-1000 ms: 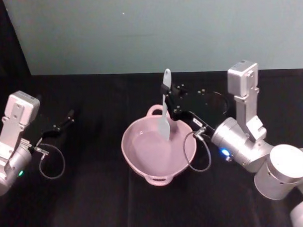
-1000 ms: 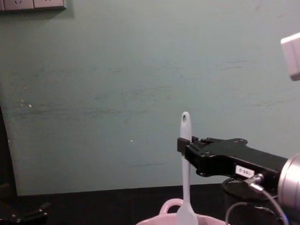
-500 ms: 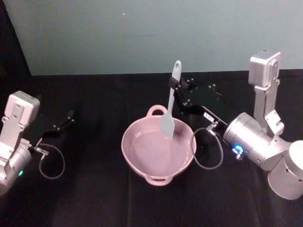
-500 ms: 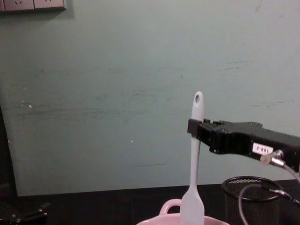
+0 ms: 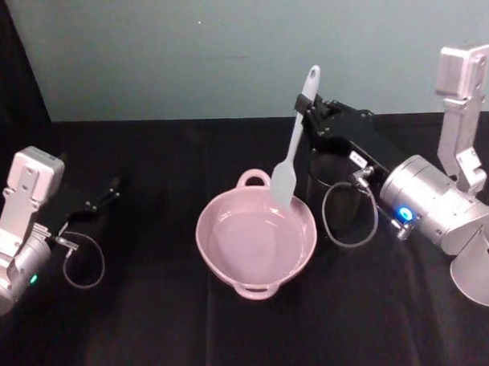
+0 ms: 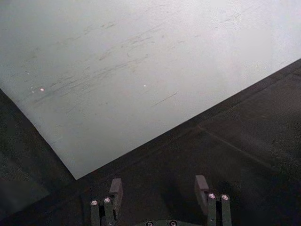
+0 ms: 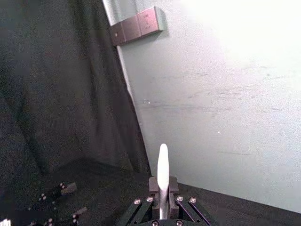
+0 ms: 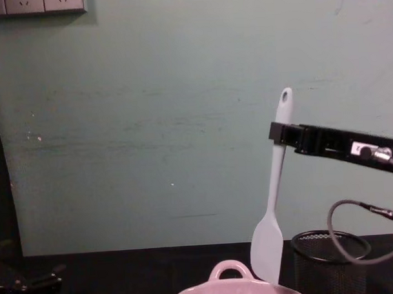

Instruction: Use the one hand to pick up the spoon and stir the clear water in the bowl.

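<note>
Black boxy right gripper (image 5: 307,116) clamps the long pale silicone spoon (image 5: 292,147), blade hanging above the far rim of the glossy pink ceramic bowl (image 5: 203,237), out of the water. Pickup done; spoon moving right, toward the black mesh holder. Left gripper (image 6: 158,186) parked, fingers apart.

Right arm (image 5: 428,209): the silver forearm rises from the right side, and its black wrist section reaches forward and to the left, held high. Right claw (image 5: 304,110): level and pointing leftward in the chest view, with the fingers pinched together on the upper handle of the spoon (image 5: 294,141). Left arm (image 5: 17,231): folded low at the far left, parked. Left claw (image 5: 108,190): pointing forward and inward, with its two fingers (image 6: 115,188) spread well apart.
</note>
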### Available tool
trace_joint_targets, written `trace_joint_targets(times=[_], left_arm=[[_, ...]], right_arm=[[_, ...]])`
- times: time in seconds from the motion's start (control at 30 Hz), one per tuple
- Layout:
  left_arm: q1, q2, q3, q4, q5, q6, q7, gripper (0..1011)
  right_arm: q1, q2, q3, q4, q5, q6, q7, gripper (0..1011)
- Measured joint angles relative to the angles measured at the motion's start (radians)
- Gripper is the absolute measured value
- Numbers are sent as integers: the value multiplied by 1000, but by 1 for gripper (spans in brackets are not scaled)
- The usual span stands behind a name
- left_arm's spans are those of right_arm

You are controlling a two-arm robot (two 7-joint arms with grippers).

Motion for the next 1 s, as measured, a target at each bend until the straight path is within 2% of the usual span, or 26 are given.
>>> trace_joint_targets(times=[0.53, 0.73, 1.0], left_arm=[[0, 0, 0, 0, 0, 0, 0, 1011], [0, 0, 0, 0, 0, 0, 0, 1011], [0, 0, 0, 0, 0, 0, 0, 1011]], right_arm=[[-29, -18, 67, -80, 101, 51, -119, 110], [-18, -17, 90, -76, 126, 52, -142, 110], [12, -17, 130, -25, 177, 54, -168, 110]])
